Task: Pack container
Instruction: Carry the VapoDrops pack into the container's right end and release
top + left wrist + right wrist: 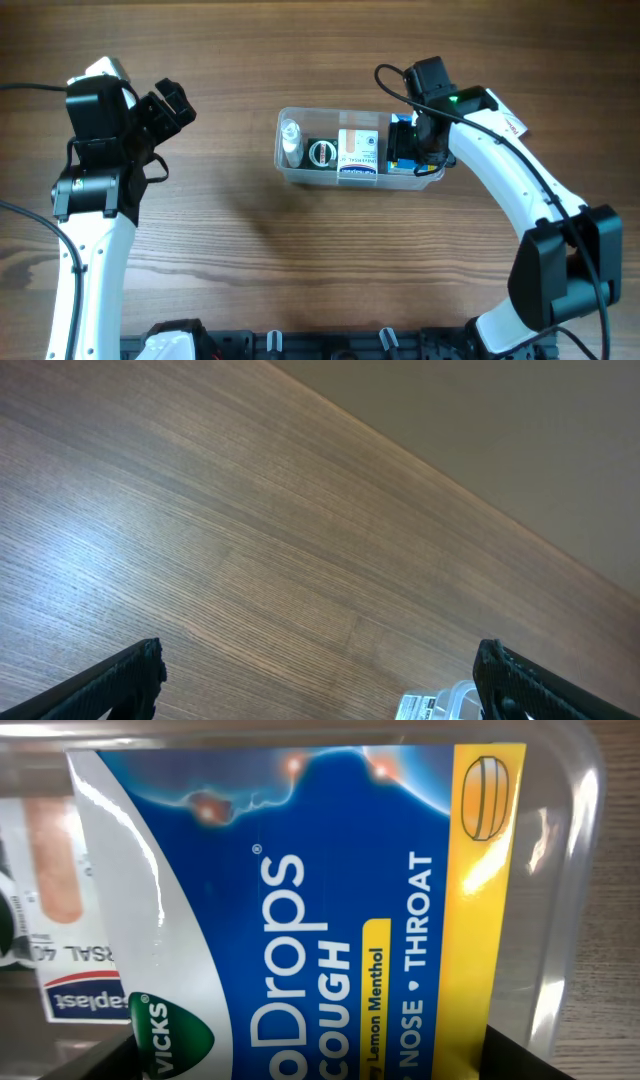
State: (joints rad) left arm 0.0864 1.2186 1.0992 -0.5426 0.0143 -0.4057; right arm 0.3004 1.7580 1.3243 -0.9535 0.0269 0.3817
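The clear plastic container [330,112] lies mid-table. Inside it, from left to right, are a small clear bottle [291,138], a round black-rimmed item [322,153], a white plaster box [360,150] and a blue Vicks cough-drops box [403,152]. My right gripper [425,140] reaches into the container's right end. In the right wrist view its fingers [310,1060] sit against both edges of the Vicks box [300,900], close to the container's end wall [570,870]. My left gripper [170,105] is open and empty, off to the left [320,680].
The table is brown wood, and a white box lies to the right of the container, partly behind my right arm. In the left wrist view a corner of the container [445,705] shows at the bottom edge. A black rail [320,345] runs along the table's front edge.
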